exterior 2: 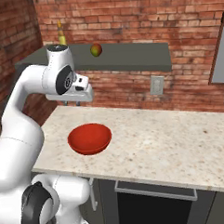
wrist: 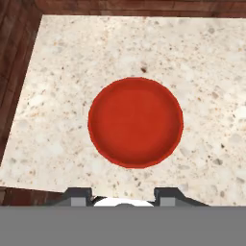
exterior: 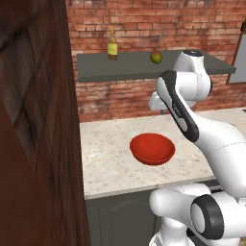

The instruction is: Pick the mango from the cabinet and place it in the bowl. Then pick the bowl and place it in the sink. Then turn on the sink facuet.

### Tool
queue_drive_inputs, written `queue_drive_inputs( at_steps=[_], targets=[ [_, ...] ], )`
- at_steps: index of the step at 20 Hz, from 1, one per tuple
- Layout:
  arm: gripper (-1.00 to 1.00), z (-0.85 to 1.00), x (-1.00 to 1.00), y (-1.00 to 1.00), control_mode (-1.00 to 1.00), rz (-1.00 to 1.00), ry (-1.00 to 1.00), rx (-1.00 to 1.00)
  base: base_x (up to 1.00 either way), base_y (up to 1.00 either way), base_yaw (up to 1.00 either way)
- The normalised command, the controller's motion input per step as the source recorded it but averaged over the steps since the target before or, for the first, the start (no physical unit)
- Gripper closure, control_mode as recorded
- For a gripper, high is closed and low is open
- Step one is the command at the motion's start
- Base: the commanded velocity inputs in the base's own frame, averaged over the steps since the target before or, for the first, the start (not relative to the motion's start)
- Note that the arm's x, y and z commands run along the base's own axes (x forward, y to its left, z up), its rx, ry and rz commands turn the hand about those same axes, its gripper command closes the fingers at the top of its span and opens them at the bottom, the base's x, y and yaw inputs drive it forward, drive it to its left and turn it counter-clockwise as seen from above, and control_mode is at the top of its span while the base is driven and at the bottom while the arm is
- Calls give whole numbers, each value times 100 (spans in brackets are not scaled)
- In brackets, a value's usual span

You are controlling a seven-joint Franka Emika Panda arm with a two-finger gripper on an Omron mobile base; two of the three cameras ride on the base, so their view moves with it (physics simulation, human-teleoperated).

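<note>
Yellow-green oval mango point(exterior: 155, 57) sat on the dark grey cabinet shelf board point(exterior: 129, 67), at three o'clock from a tall yellow bottle point(exterior: 112, 44). Glossy red bowl point(wrist: 136, 122) lay empty on the speckled stone counter point(wrist: 62, 96) beneath the two-finger gripper point(wrist: 124, 197), jaws apart, holding nothing. Risk: reaching up, the fingers could nudge the round fruit so it rolls off the shelf.

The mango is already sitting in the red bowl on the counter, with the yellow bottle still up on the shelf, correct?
Not quite. The bowl is empty, as the hand view shows. The mango sits on the cabinet shelf, to the right of the yellow bottle in the left base view. The bowl does stand on the counter.
</note>
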Motion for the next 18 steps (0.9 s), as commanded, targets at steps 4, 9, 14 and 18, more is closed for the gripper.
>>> queue_drive_inputs(
  at_steps=[4,9,14,18],
  targets=[
    [-100,1,-3,0,-100,-5,-5,0,0,0,0],
    [-100,48,-27,-12,-100,-6,-42,-9,0,0,0],
    [-100,88,-11,-11,-100,-4,-50,-14,0,0,0],
    [-100,99,23,-7,-100,-8,-23,-7,0,0,0]
  ],
)
